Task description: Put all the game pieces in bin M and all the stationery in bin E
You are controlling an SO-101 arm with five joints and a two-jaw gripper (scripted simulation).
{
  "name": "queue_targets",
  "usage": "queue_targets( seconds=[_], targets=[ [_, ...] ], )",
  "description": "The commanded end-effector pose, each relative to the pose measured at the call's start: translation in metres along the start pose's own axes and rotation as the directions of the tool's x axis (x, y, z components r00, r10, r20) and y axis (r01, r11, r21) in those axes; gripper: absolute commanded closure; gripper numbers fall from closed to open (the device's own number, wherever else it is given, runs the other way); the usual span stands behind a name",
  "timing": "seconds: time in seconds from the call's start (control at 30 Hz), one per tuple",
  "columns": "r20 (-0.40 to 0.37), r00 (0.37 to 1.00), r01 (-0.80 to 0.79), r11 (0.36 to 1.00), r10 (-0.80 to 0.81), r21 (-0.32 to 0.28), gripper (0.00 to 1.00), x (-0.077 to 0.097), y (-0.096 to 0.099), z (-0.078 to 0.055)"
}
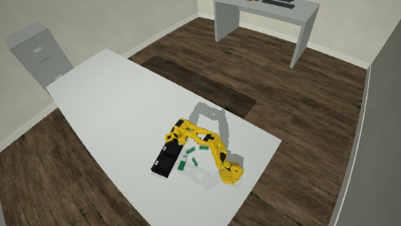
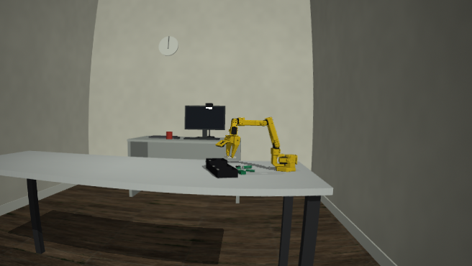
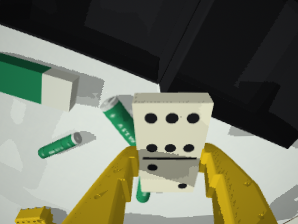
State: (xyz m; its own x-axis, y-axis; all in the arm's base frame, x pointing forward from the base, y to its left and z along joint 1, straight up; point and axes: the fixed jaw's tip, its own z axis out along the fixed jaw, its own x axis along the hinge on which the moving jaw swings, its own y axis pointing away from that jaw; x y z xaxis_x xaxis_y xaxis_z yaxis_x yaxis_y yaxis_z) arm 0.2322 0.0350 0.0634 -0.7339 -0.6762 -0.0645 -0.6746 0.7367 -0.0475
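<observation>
My gripper [image 3: 170,165] [image 1: 174,139] [image 2: 230,151] is shut on a cream domino [image 3: 172,125] with black pips and holds it in the air. It hangs beside the far end of the black bins [image 1: 163,164] [image 2: 220,169], whose dark inside [image 3: 220,36] fills the top of the wrist view. I cannot read the bins' letters. Green batteries [image 3: 57,144] [image 3: 120,120] lie on the white table below, close to the bins. A green and white block [image 3: 29,82] [image 1: 182,164] lies further left in the wrist view.
Several small green things [image 1: 203,148] [image 1: 190,150] [image 2: 245,169] lie between the bins and the arm's base [image 1: 232,173] [image 2: 286,163]. The table's right edge [image 1: 256,125] is near the base.
</observation>
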Motion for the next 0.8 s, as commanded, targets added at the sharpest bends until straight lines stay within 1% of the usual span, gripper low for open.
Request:
queue_targets(
  seconds=[0.0, 0.4, 0.57, 0.63, 0.77],
  targets=[
    [0.062, 0.997, -0.052, 0.998, 0.050, 0.032, 1.00, -0.015, 0.000, -0.008],
    [0.071, 0.995, -0.078, 0.996, 0.076, 0.033, 1.00, -0.019, 0.001, -0.008],
    [0.094, 0.986, -0.140, 0.990, 0.137, 0.033, 1.00, -0.029, 0.004, -0.008],
    [0.094, 0.986, -0.140, 0.990, 0.137, 0.033, 1.00, -0.029, 0.004, -0.008],
    [0.125, 0.969, -0.220, 0.975, 0.215, 0.026, 1.00, -0.042, 0.008, -0.008]
  ],
)
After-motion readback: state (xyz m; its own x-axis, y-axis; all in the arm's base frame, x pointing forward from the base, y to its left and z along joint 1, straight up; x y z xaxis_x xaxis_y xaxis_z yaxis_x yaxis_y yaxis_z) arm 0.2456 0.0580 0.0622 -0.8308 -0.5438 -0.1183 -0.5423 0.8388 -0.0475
